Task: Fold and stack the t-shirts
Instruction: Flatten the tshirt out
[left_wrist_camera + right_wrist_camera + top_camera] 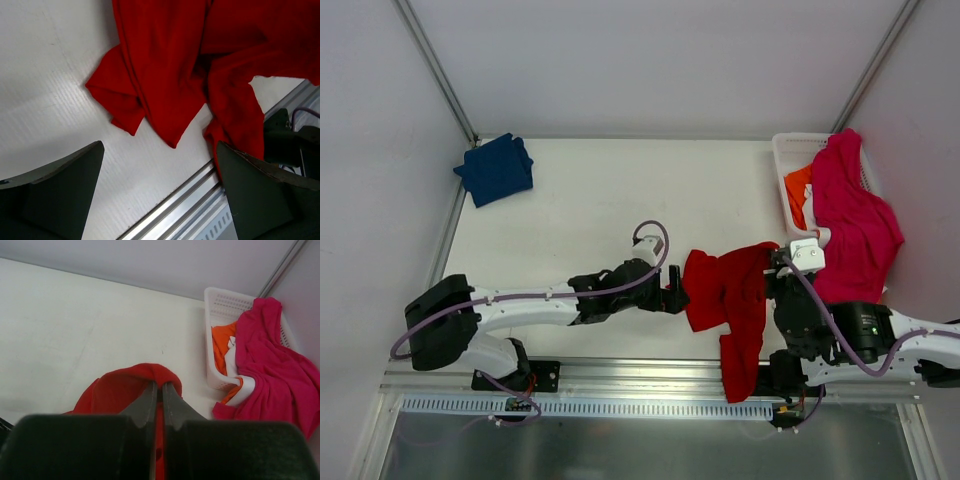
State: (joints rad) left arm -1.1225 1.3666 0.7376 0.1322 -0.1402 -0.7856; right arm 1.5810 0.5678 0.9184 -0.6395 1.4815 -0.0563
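The bright red t-shirt (725,300) (170,65) lies bunched near the table's front edge, and one end droops over the front rail. My right gripper (780,258) (160,386) is shut on a fold of the red t-shirt (125,390) at its right side, holding it up high. My left gripper (677,290) (160,147) stands open just left of the red cloth, with nothing between its fingers (75,180). A navy blue t-shirt (496,168) lies folded at the back left corner.
A white basket (782,150) (220,302) stands at the back right. It holds an orange t-shirt (798,190) (222,342) and a white one (232,360). A magenta-pink t-shirt (855,220) (272,375) spills over its side. A metal rail (200,200) runs along the front edge.
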